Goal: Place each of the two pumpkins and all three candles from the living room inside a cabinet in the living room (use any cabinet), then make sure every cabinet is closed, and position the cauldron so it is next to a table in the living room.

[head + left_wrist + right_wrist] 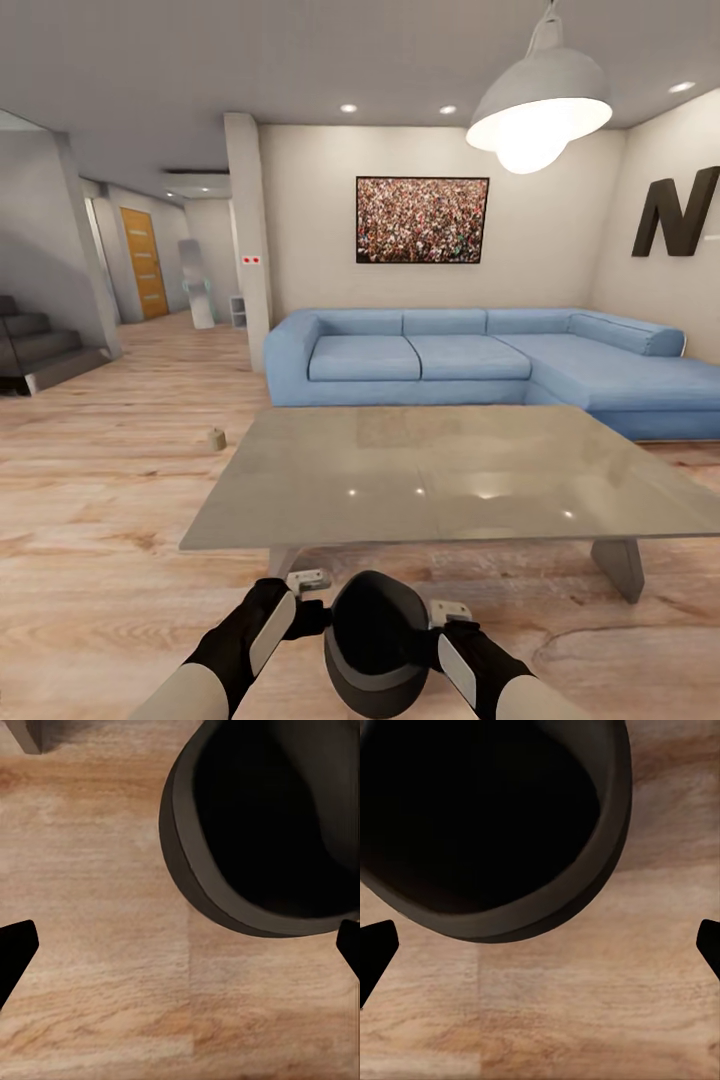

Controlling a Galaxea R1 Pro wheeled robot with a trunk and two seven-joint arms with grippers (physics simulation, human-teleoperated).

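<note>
The cauldron [375, 645] sits between the left gripper [300, 600] and right gripper [440, 625], both spread wide and grasping nothing, just short of the coffee table [440, 470], equally near either arm.

You see a matt black cauldron [372, 640] with smooth sides. The coffee table [440, 470] has a shiny grey top that mirrors the lights. The floor [100, 480] is pale wood with grain. The blue sofa [470, 360] looks like soft cloth.
</note>
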